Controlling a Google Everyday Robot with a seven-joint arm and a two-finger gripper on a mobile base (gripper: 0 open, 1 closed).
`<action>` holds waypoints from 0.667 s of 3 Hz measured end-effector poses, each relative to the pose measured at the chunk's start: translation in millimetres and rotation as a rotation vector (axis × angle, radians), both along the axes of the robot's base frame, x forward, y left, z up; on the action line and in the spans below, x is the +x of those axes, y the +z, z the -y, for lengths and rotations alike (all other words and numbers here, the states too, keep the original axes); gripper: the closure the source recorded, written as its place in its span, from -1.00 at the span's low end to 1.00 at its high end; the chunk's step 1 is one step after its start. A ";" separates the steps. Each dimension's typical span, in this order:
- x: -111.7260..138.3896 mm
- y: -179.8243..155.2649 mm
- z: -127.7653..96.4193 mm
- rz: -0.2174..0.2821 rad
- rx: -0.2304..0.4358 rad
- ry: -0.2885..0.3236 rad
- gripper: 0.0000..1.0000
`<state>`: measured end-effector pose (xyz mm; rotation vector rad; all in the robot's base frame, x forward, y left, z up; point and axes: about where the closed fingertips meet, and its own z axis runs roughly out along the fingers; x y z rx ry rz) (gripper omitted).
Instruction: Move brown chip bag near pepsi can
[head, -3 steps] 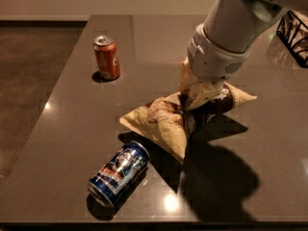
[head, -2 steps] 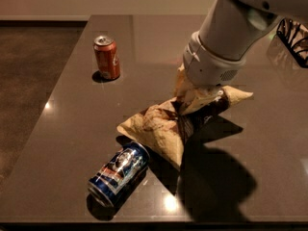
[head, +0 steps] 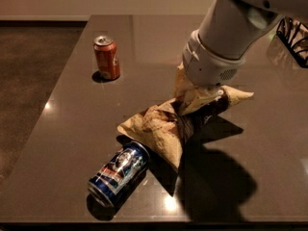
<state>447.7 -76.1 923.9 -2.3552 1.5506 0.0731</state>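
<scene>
Tan foil bag [head: 154,129] lies on the table [head: 62,129], long axis running lower-left to upper-right, bunched at its waist where the gripper [head: 195,112] is opening from above. Lower-left of the gripper, the pepsi can [head: 118,172] lies on its side, just beside the bag's near corner.

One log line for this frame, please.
claw: opening at brown chip bag, bunched middle | bag's near edge: beside pepsi can | pepsi can: on its side, table front | orange can: upright, far left
</scene>
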 end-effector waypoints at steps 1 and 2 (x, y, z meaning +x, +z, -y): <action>-0.1 1.3 -1.1 0.005 0.001 0.001 -0.74; -0.2 2.6 -2.1 0.010 0.001 0.002 -1.00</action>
